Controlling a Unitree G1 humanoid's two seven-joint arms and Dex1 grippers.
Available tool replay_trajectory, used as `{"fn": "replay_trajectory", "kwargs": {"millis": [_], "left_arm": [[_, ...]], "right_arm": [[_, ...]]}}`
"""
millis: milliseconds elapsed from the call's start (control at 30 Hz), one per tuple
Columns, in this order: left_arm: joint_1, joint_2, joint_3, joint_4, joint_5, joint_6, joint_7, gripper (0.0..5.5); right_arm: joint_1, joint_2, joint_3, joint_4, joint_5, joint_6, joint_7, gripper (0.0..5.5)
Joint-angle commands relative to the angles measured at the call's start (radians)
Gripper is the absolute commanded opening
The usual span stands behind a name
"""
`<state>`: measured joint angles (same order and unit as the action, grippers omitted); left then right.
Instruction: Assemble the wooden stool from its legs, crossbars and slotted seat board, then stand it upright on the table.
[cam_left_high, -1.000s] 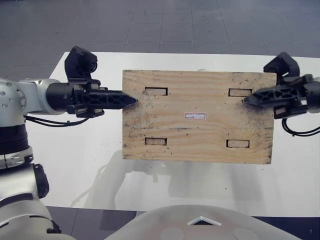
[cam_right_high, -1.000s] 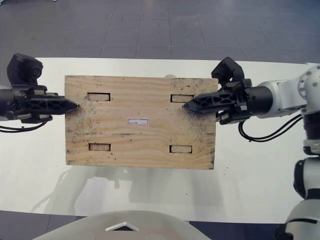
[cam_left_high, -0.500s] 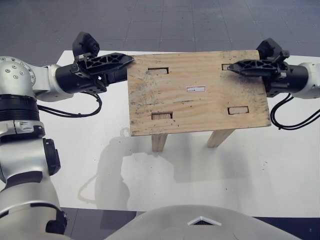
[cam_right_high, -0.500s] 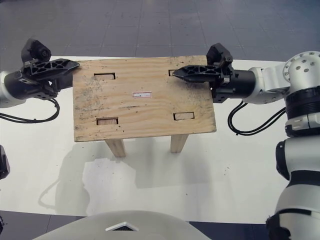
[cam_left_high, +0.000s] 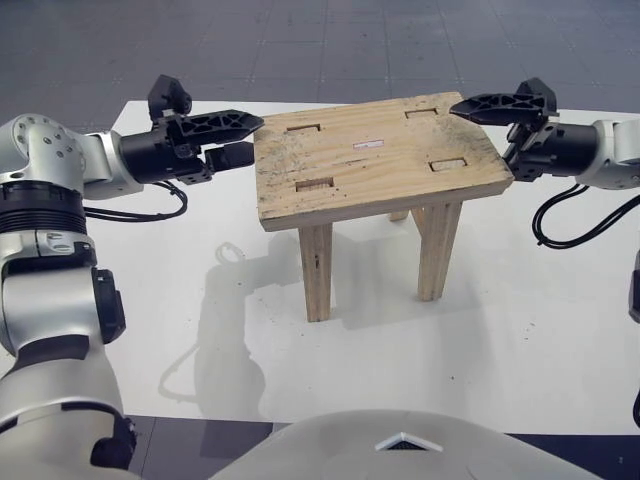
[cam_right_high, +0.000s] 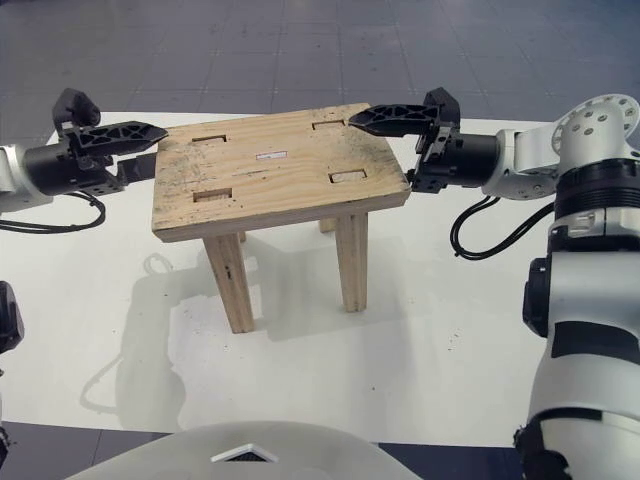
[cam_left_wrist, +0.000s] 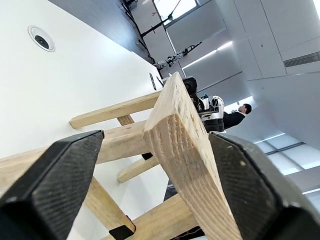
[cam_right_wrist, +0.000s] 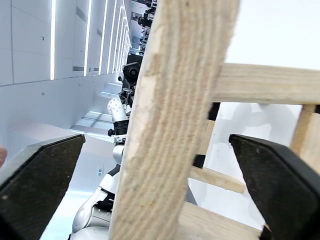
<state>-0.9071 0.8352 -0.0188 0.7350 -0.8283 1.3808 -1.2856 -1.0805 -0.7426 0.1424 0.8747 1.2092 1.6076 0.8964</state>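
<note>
Left eye view: we find the stool (cam_left_high: 372, 192) standing upright on the white counter (cam_left_high: 520, 350). The left hand (cam_left_high: 256, 136) and right hand (cam_right_wrist: 156, 140) straddle opposite edges of its seat (cam_left_high: 370, 155), both released (wrist views show gaps beside the wood).

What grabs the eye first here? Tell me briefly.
An assembled wooden stool stands upright on its legs in the middle of the white table. The left pincer and right pincer are both open, each straddling one end of the stool's seat board.
</note>
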Motion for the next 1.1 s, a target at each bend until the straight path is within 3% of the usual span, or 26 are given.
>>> {"fn": "replay_trajectory", "kwargs": {"millis": [33, 200, 233, 300, 400, 433, 533, 600, 700, 1100], "left_arm": [[-0.072, 0.059, -0.022, 0.069, 0.084, -0.063, -0.086, 3.9], [-0.103, 0.097, 0.115, 0.197, 0.123, -0.183, -0.059, 3.9], [-0.071, 0.098, 0.154, 0.196, 0.142, -0.247, 0.002, 3.9], [0.061, 0.044, 0.194, 0.115, 0.263, -0.518, 0.278, 3.9], [0.272, -0.123, 0.237, -0.109, 0.448, -0.896, 0.737, 3.9], [0.356, -0.21, 0.265, -0.227, 0.48, -0.974, 0.868, 3.9], [0.544, -0.449, 0.262, -0.514, 0.502, -1.093, 1.075, 3.9], [0.634, -0.54, 0.248, -0.6, 0.501, -1.157, 1.116, 3.9], [0.701, -0.58, 0.224, -0.653, 0.539, -1.174, 1.153, 3.9], [0.797, -0.649, 0.166, -0.808, 0.57, -1.111, 1.176, 3.9]], "right_arm": [[0.011, -0.024, -0.045, -0.013, -0.109, -0.018, 0.051, 5.48], [0.027, -0.078, -0.101, 0.027, -0.244, -0.102, 0.135, 5.48], [0.034, -0.092, -0.124, 0.057, -0.275, -0.15, 0.146, 5.48], [0.07, -0.091, -0.195, 0.086, -0.325, -0.31, 0.134, 5.48], [0.228, 0.038, -0.261, -0.073, -0.494, -0.783, -0.165, 5.48], [0.328, 0.095, -0.227, -0.197, -0.613, -0.988, -0.295, 5.48], [0.555, 0.331, -0.251, -0.433, -0.729, -1.283, -0.596, 5.48], [0.624, 0.442, -0.226, -0.447, -0.78, -1.38, -0.689, 5.48], [0.722, 0.504, -0.202, -0.522, -0.864, -1.44, -0.765, 5.48], [0.813, 0.579, -0.163, -0.678, -1.008, -1.397, -0.82, 5.48]]}}
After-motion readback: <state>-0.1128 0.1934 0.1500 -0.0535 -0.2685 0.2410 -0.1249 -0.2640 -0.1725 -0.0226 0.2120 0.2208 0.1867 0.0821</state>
